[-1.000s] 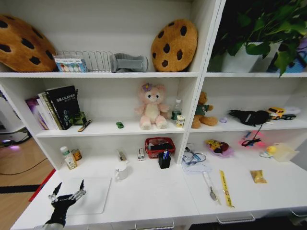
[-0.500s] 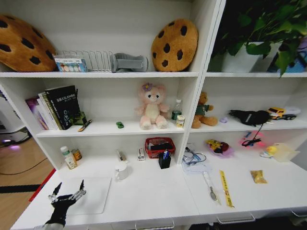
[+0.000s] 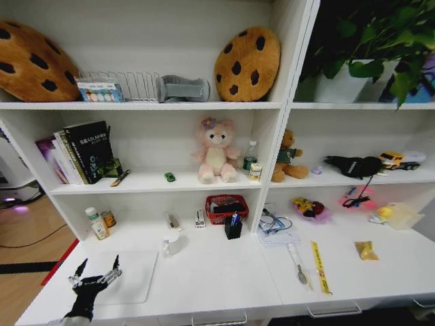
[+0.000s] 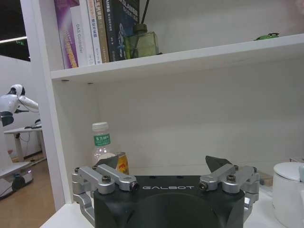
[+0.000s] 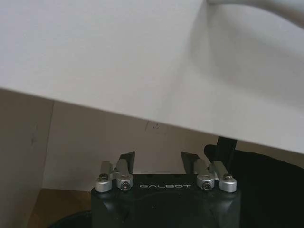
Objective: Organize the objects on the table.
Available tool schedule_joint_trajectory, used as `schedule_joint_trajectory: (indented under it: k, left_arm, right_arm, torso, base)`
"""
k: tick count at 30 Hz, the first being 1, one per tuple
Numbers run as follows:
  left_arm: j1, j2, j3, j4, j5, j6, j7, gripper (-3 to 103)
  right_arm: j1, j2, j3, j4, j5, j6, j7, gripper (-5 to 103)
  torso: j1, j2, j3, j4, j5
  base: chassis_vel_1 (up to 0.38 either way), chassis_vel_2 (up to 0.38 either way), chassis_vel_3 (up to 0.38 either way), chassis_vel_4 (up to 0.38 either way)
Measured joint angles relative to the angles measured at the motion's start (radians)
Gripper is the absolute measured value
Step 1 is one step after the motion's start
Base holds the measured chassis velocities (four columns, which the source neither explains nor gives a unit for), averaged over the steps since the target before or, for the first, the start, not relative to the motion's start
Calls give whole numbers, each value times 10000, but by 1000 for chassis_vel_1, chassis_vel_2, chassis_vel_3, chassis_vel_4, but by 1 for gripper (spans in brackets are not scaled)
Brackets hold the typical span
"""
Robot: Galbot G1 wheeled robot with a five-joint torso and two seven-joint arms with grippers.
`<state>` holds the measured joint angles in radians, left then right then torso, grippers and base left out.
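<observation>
White rectangular board (image 3: 126, 275) lies flat near the long white desk's (image 3: 217, 272) front left corner, and we see our left gripper (image 3: 95, 271) hovering over its left edge, fingers spread apart. Our right gripper (image 5: 157, 160) sits below a white surface's edge, fingers parted and empty

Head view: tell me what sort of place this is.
Probably an office or study corner: a long white table set against built-in shelves. Books stand on a shelf, a pen holder sits on the table, and a potted plant is up top. Plush toys suggest a staged or lived-in setting.
</observation>
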<state>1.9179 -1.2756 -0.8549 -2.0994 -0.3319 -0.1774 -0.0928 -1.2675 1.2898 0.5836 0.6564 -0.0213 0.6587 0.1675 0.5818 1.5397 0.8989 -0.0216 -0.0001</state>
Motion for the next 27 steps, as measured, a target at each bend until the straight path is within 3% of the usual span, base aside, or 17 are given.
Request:
schedule_joint_trajectory:
  k: [10, 19, 27]
  left_arm:
    - [0, 0, 0, 0, 0, 0, 0, 100]
    - [0, 0, 0, 0, 0, 0, 0, 100]
    - [0, 0, 0, 0, 1, 0, 0, 100]
  right_arm:
    - [-1023, 298, -73, 568, -543, 311, -3, 95]
    - [-2450, 469, -91, 1644, -681, 666, -45, 100]
    - [-4666, 649, -58, 3395, -811, 1363, -155, 100]
  torso:
    - [0, 1, 0, -1, 2]
    - [0, 1, -1, 3, 0]
    - [-1, 2, -2, -1, 2]
  base:
    - [0, 0, 0, 0]
    - [0, 0, 0, 0]
    - [0, 0, 0, 0]
